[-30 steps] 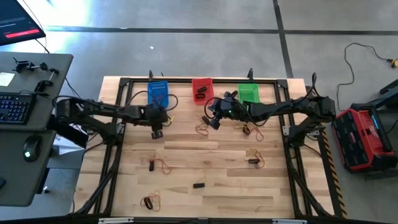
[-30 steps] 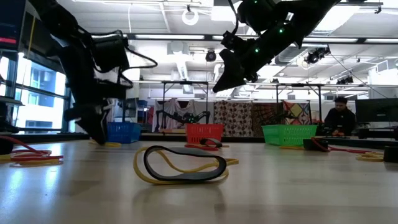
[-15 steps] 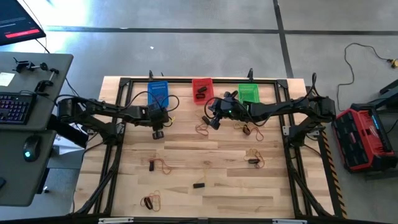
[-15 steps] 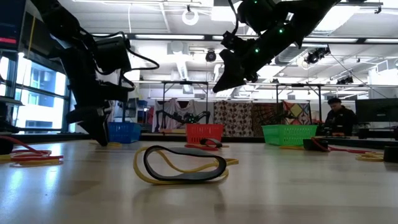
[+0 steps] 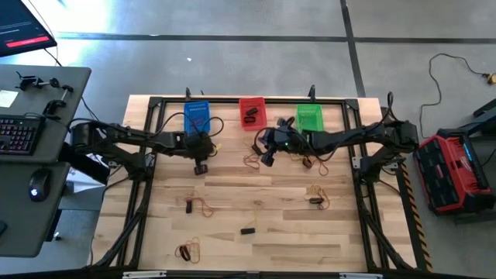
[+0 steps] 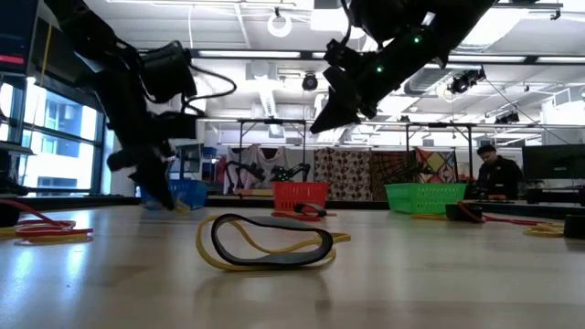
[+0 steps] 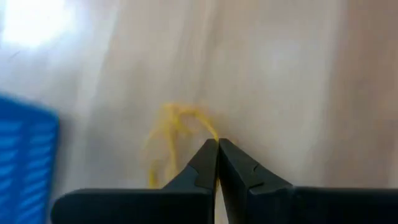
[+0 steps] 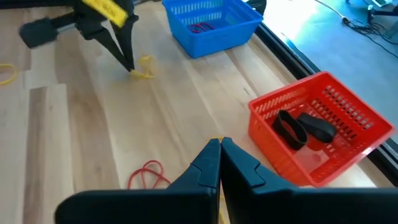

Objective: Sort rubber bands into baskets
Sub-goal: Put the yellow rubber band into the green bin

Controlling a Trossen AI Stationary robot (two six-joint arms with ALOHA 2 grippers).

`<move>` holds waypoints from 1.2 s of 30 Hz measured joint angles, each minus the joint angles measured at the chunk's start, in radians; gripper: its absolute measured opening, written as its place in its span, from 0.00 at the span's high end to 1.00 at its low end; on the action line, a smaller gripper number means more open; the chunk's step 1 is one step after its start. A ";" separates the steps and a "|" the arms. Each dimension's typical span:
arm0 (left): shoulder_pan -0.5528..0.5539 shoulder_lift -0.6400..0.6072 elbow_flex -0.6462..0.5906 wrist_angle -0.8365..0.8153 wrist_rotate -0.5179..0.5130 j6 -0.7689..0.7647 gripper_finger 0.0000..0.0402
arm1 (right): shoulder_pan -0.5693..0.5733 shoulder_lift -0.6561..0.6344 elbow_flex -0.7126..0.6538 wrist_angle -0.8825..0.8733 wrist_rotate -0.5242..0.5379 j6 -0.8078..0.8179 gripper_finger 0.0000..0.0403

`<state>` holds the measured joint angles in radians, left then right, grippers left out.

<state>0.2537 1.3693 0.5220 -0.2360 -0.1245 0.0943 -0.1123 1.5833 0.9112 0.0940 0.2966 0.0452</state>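
Pale wooden planking forms the worktop (image 5: 232,194), framed in black, with loose rubber bands (image 5: 190,250) scattered over its near half. Closest in the low view, a black loop laid over a yellow one (image 6: 265,242) is seen flat on the boards; further red and yellow loops lie at the near left corner, at mid-left and at mid-right of the high view.

Beyond these, the left hand (image 7: 217,144) is found lowered to the boards just in front of the blue basket (image 5: 196,117). Its fingers are pressed together, tip on a yellow band (image 7: 171,134) bunched on the wood. Whether the band is actually pinched cannot be told. The low, pointed stance is judged to suit lifting so thin a loop off a flat surface.

The right hand (image 8: 219,144) is held above the boards near the table's middle, fingers closed, nothing visibly between them. A red band (image 8: 148,174) lies beneath it, so a descent to that loop is judged likely.

Farthest back, three baskets stand in a row along the far edge: blue, red basket (image 5: 251,111) and green basket (image 5: 310,117). Black bands (image 8: 305,129) are seen in the red one and reddish loops in the blue, so sorting is judged part done. A person (image 6: 498,169) is seated beyond the worktop.
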 joint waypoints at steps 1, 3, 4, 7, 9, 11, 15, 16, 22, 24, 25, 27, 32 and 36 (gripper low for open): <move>0.000 -0.005 0.000 0.032 0.025 -0.002 1.00 | 0.005 0.000 -0.001 0.002 0.000 0.000 1.00; 0.000 -0.008 0.000 0.093 0.061 -0.004 1.00 | 0.014 0.000 -0.015 0.027 0.000 0.000 1.00; 0.001 -0.008 0.000 0.125 0.079 -0.005 1.00 | 0.018 0.000 -0.024 0.040 0.000 0.000 1.00; 0.001 -0.008 0.000 0.217 0.120 -0.015 1.00 | 0.030 0.000 -0.056 0.088 0.000 0.005 1.00; 0.001 -0.008 0.001 0.267 0.147 -0.034 1.00 | 0.037 0.000 -0.085 0.135 -0.010 0.024 1.00; 0.000 -0.008 0.001 0.315 0.165 -0.045 1.00 | 0.038 0.001 -0.116 0.177 -0.059 0.049 1.00; 0.000 -0.008 0.002 0.391 0.221 -0.068 1.00 | 0.051 0.012 -0.185 0.297 -0.111 0.078 1.00; -0.002 -0.008 0.002 0.412 0.232 -0.076 1.00 | 0.056 0.020 -0.196 0.323 -0.110 0.078 1.00; -0.021 -0.005 0.002 0.534 0.281 -0.132 1.00 | 0.092 0.099 -0.214 0.455 -0.109 0.024 0.93; -0.032 -0.002 0.003 0.568 0.289 -0.146 1.00 | 0.101 0.136 -0.214 0.532 -0.109 -0.001 0.88; -0.036 0.000 0.003 0.582 0.301 -0.156 1.00 | 0.104 0.151 -0.214 0.562 -0.107 -0.012 0.85; -0.046 0.006 0.003 0.614 0.325 -0.169 1.00 | 0.112 0.184 -0.211 0.640 -0.083 -0.038 0.79; -0.065 0.014 0.003 0.634 0.333 -0.192 1.00 | 0.135 0.239 -0.211 0.772 -0.022 -0.184 0.68; -0.067 0.014 0.003 0.657 0.333 -0.229 1.00 | 0.143 0.263 -0.209 0.816 -0.010 -0.261 0.64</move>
<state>0.1867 1.3830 0.5251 0.4211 0.2081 -0.1348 0.0303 1.8464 0.7024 0.9102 0.2870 -0.2160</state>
